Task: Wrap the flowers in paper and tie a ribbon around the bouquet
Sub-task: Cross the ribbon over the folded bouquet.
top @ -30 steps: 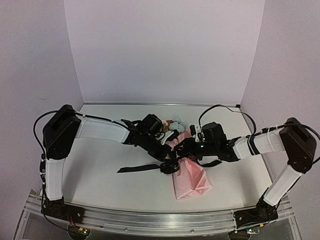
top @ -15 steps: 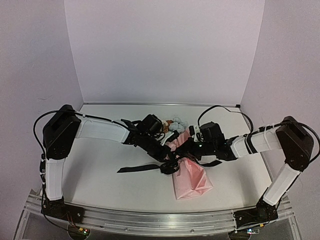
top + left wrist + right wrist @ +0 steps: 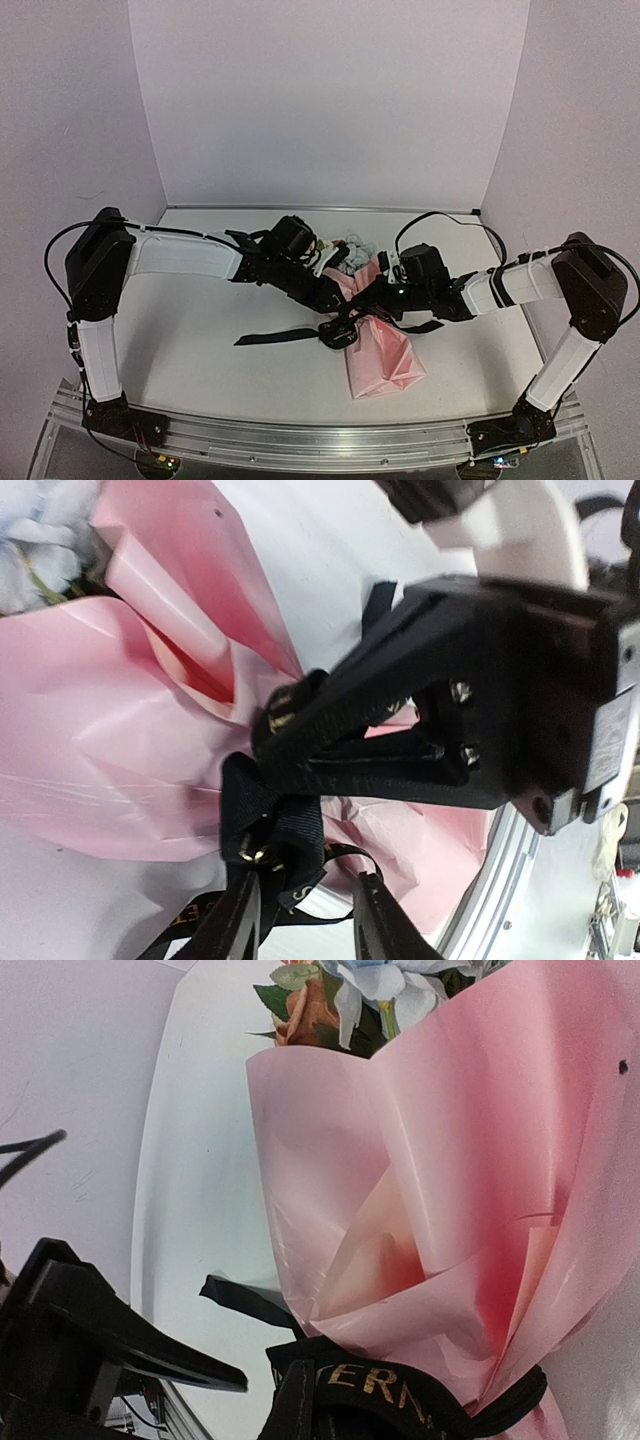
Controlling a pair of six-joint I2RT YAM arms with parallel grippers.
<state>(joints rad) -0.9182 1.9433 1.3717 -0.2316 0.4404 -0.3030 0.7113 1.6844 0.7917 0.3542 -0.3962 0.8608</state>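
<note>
While right jaws clamp ribbon | left jaws parted beside it

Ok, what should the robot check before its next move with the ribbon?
1. Ribbon goes around the paper: ok.
2. Right gripper is shut on the ribbon: ok.
3. Left gripper is open, ready to grab: ok.
4. Flowers poke out of the paper's top: ok.
5. Knot is tight enough: cannot tell.
</note>
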